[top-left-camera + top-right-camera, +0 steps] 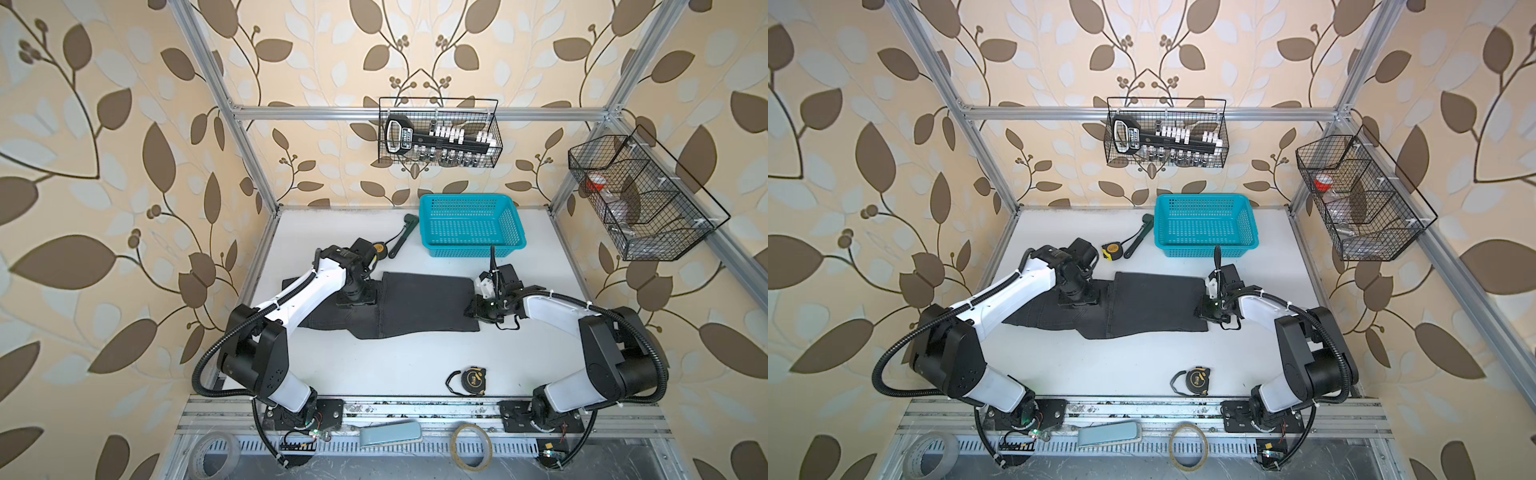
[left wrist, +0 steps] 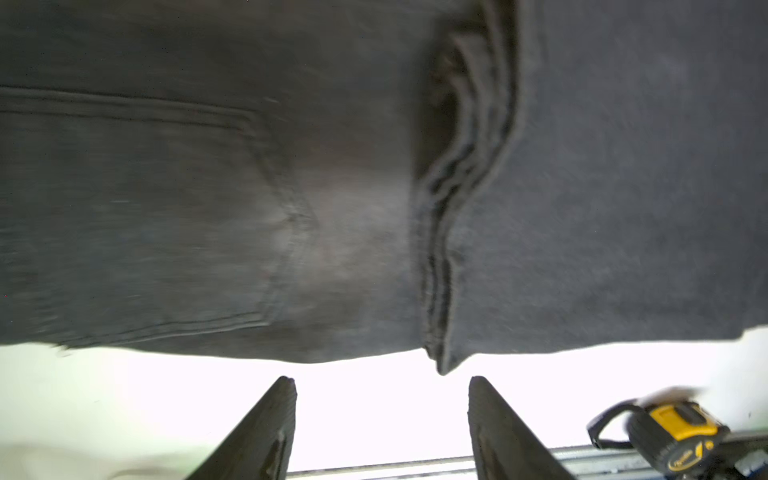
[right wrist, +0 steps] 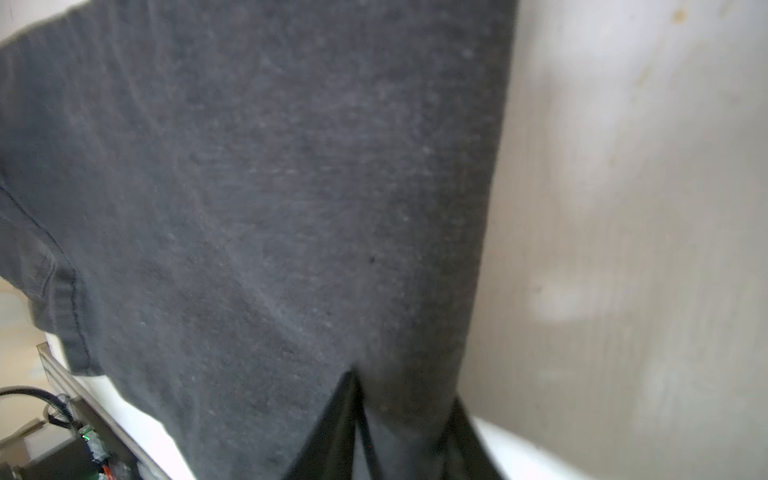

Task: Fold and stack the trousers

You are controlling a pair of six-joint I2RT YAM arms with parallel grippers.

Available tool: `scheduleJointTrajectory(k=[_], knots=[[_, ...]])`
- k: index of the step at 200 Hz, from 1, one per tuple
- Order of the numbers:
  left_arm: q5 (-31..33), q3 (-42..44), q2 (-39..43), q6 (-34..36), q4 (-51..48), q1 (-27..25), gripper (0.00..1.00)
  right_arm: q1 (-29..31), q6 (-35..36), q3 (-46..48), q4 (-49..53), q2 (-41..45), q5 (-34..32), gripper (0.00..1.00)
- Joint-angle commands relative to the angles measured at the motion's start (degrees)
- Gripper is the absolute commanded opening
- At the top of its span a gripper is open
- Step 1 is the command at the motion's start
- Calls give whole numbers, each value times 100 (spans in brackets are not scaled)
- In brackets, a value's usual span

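Observation:
The charcoal-black trousers (image 1: 424, 303) (image 1: 1154, 303) lie across the middle of the white table, their right part folded over as a flat upper layer. My left gripper (image 1: 357, 297) (image 1: 1077, 297) hangs over their left part. In the left wrist view this gripper (image 2: 382, 380) is open, with only bright table between its fingertips (image 2: 286, 386) and the pocket seam and fold edge of the trousers (image 2: 208, 187) just beyond. My right gripper (image 1: 478, 309) (image 1: 1204, 309) is at the right end of the trousers. In the right wrist view it (image 3: 405, 390) is closing on the fabric (image 3: 270, 187).
A turquoise basket (image 1: 473, 249) (image 1: 1204, 249) stands behind the trousers. A yellow tape measure (image 1: 379, 249) (image 2: 673, 432) and a dark wrench (image 1: 401, 237) lie by the left arm. Another tape measure (image 1: 469, 379) lies near the front. Wire baskets hang on the walls.

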State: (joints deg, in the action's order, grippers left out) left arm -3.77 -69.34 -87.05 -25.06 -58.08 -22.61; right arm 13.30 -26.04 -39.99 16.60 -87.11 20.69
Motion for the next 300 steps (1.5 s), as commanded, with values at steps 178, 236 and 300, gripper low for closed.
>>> scheduleJointTrajectory(k=[178, 236, 300], knots=[[-821, 789, -251, 257, 875, 1171, 65, -1803, 798, -2305, 3473, 2091, -1184, 4], [-1347, 1056, -731, 80, 1383, 1164, 48, -31, -397, -3058, 3085, 1958, -458, 5], [-1442, 1193, -886, -90, 1686, 1167, 39, 2064, -1485, -3546, 2198, 998, -1000, 8]])
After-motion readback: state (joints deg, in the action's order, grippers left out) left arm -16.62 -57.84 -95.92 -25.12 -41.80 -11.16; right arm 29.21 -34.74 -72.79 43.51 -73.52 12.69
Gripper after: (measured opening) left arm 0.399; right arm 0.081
